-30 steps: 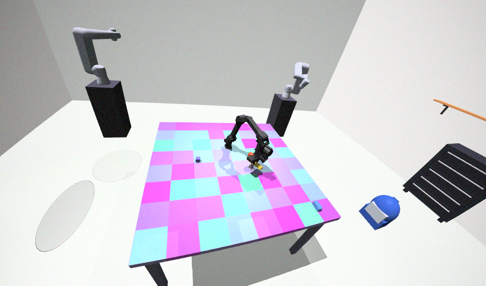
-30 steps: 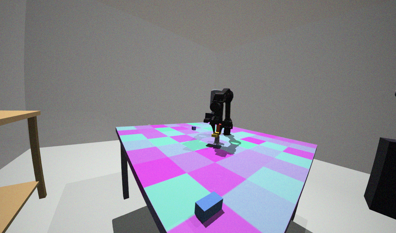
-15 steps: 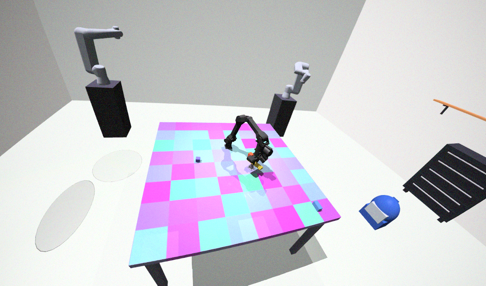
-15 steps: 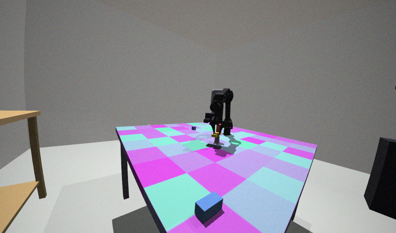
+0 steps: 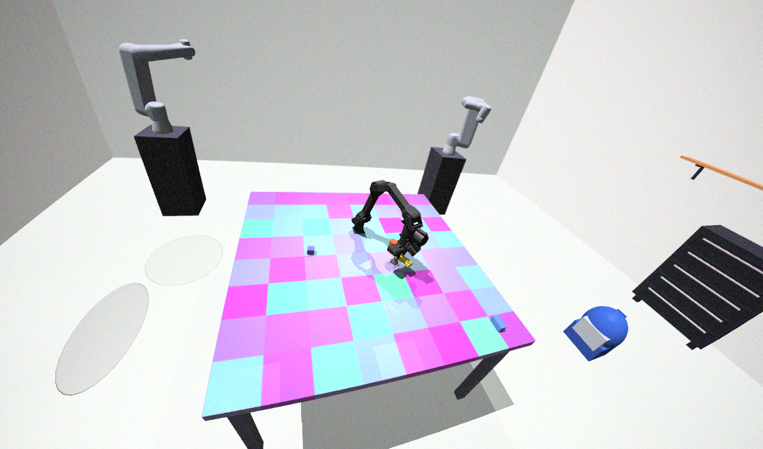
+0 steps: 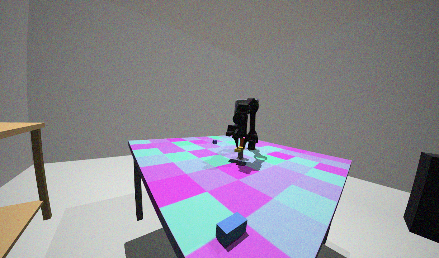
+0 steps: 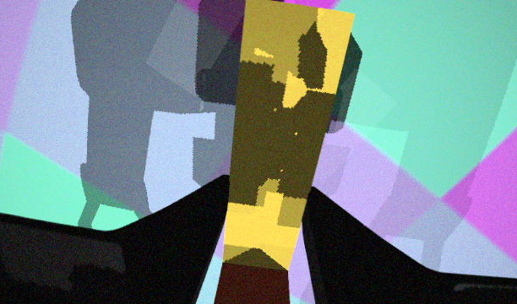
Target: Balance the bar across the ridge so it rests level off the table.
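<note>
The bar is yellow (image 5: pixel 408 262) (image 6: pixel 237 149) (image 7: pixel 280 139) along most of its visible length, with a red-orange end part (image 5: pixel 393 242) (image 6: pixel 242 142) (image 7: pixel 253 285). My gripper (image 5: pixel 398 254) (image 6: pixel 240 147) (image 7: pixel 267 189) is shut on the bar, one black finger on each side of it. The small grey ridge (image 5: pixel 394 262) (image 6: pixel 240 155) stands on the table beneath the bar. The bar is off the table. Whether it touches the ridge's top, and whether it is exactly level, I cannot tell. The bar hides the ridge in the wrist view.
A dark blue cube (image 5: pixel 310 251) (image 6: pixel 214 141) lies on the checkered table (image 5: pixel 328 368) (image 6: pixel 188 221). A light blue block (image 5: pixel 498 323) (image 6: pixel 231 226) lies near a table corner. Two grey arms (image 5: pixel 140 80) (image 5: pixel 469 125) stand on black pedestals beyond the table.
</note>
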Tool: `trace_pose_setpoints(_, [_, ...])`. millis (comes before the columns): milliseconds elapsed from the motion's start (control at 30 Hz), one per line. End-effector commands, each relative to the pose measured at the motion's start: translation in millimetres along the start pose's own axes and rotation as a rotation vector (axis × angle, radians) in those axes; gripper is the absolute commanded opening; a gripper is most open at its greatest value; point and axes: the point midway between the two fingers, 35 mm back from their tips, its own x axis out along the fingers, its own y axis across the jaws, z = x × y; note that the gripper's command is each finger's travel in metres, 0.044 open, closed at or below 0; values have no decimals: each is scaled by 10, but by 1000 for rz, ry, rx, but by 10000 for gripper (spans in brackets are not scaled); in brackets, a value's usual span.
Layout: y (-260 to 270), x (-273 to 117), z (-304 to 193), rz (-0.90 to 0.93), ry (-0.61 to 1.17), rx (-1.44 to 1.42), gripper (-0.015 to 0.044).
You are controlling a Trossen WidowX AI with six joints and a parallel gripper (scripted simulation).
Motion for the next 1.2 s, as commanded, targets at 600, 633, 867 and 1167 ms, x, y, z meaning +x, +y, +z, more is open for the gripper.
trace_pose_setpoints(600, [2,26,-5,2,1,-3,0])
trace_pose_setpoints(633, [2,28,-5,2,1,-3,0])
trace_pose_setpoints(867, [2,33,-5,2,1,-3,0])
trace_pose_setpoints(1167, [2,41,-5,2,1,-3,0])
